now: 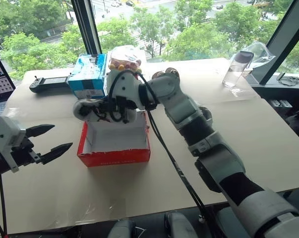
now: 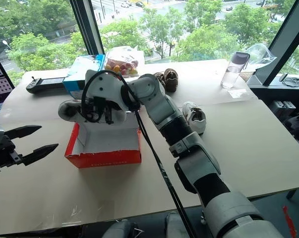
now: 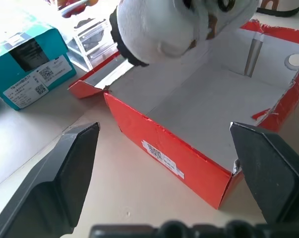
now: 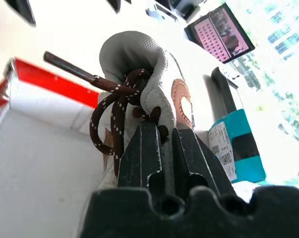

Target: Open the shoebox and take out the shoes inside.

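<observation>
I have the right end effector [image 4: 161, 148] clamped narrow on a sneaker [image 4: 139, 84], gripping it at the collar beside the dark laces, and the shoe hangs above the open shoebox [image 1: 114, 156]. The box sits near the middle of the desk [image 1: 268, 144], lid back, its white interior showing bare. The second sneaker [image 2: 195, 118] lies on the desk just right of my right arm. My left end effector [image 1: 49, 140] hovers spread wide and holding nothing, left of the box and apart from it. Risk one: the pinch holds only a thin edge of fabric, so in my judgement a quick swing could let the shoe slip and drop back into the box or onto its wall. Risk two: a loose lace loop could snag the box rim and drag the light box along. Risk three: the blue carton [image 1: 88, 74] and a bag of snacks [image 2: 122, 59] stand just behind the box, so a rearward sweep could knock them.
</observation>
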### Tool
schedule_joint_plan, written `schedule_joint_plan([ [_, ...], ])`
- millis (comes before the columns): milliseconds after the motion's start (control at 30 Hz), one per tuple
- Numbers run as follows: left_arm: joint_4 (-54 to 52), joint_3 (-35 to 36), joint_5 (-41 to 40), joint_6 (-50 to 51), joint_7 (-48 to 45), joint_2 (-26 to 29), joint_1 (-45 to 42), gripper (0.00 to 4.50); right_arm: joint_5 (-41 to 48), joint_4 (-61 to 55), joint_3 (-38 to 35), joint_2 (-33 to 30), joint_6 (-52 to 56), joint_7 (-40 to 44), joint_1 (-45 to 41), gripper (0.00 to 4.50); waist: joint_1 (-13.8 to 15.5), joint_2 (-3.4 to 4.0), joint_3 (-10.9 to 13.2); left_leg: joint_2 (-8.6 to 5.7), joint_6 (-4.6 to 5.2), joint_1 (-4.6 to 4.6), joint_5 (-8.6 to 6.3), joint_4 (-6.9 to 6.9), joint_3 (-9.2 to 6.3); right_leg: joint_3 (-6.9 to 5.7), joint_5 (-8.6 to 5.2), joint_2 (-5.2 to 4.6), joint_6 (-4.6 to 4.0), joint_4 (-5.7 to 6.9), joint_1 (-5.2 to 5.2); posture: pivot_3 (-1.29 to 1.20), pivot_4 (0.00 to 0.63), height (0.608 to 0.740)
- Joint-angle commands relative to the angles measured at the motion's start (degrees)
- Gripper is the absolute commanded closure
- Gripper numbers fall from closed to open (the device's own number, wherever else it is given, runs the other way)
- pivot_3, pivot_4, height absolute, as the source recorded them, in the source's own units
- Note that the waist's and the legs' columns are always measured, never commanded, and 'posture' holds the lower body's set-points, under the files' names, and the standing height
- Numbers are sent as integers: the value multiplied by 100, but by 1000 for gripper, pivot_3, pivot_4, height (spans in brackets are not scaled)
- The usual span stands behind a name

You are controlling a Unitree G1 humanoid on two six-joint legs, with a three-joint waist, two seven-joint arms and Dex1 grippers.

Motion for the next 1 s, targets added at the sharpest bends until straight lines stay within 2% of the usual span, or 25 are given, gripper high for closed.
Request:
schedule_joint_plan([
  [33, 91, -109, 23, -187, -52, 126, -228, 0, 1306, 157, -1634, -71, 2866, -830, -965, 4480, 23, 0, 1, 0, 0, -1, 0, 2, 0, 1, 1, -3, -1, -2, -3, 0, 150, 740],
  [133, 168, -295, 66, -250, -62, 79, -351, 0, 1722, 873, -2574, -488, 3734, -1636, -1424, 4480, 99, 1, 1, 2, -2, -10, 1, -1, -1, -3, 7, -5, -11, -13, -12, 0, 150, 740],
  [233, 223, -460, 101, -320, -48, 49, -452, 0, 1730, 1266, -2988, -884, 3955, -2375, -1459, 4480, 137, -6, -3, 2, 2, -11, -6, -6, -8, -21, 7, -10, -11, -27, -4, 0, 150, 740],
  [367, 324, -580, 139, -444, 59, -9, -672, 0, 2239, 1940, -4408, -1209, 4308, -3866, -1529, 4480, 116, -8, -4, -2, 6, -33, -7, 0, 3, -16, 9, -20, -8, -23, -12, 0, 150, 740],
  [433, 326, -578, 95, -435, 27, 7, -721, 0, 2262, 1881, -4703, -1188, 4276, -4516, -1250, 4480, 99, -8, -4, 0, 6, -43, -6, -1, 4, -17, 9, -19, -8, -23, -20, 0, 150, 740],
  [567, 433, -627, 89, -422, -77, 75, -826, 0, 2247, 1304, -4771, -813, 4207, -5282, -501, 4480, 42, -8, -4, 13, 9, -45, -8, -2, 18, -10, 9, -9, -8, -24, -21, 0, 150, 740],
  [667, 550, -727, 139, -445, -119, 111, -958, 0, 2091, 931, -4520, -545, 3936, -5676, 58, 4480, 8, -8, -4, 17, 12, -45, -7, 3, 25, -6, 9, 0, -8, -18, -21, 0, 150, 740],
  [833, 648, -819, 172, -458, -166, 130, -1092, 0, 1808, 750, -3903, -465, 3445, -5778, 643, 4480, 3, -8, -4, 14, 18, -47, -4, 10, 25, -5, 12, 4, -2, -15, -20, 0, 150, 740],
  [933, 652, -809, 158, -451, -199, 132, -1098, 0, 1219, 884, -3059, -669, 2701, -5524, 945, 4480, -1, -8, -4, 14, 18, -45, -4, 10, 24, -6, 13, 9, -1, -17, -19, 0, 150, 740],
  [1000, 620, -753, 133, -435, -222, 135, -1056, 0, 1106, 1045, -2898, -754, 2382, -5486, 1033, 4480, -1, -8, -4, 13, 18, -41, -4, 10, 24, -6, 12, 10, 0, -18, -15, 0, 150, 740],
])
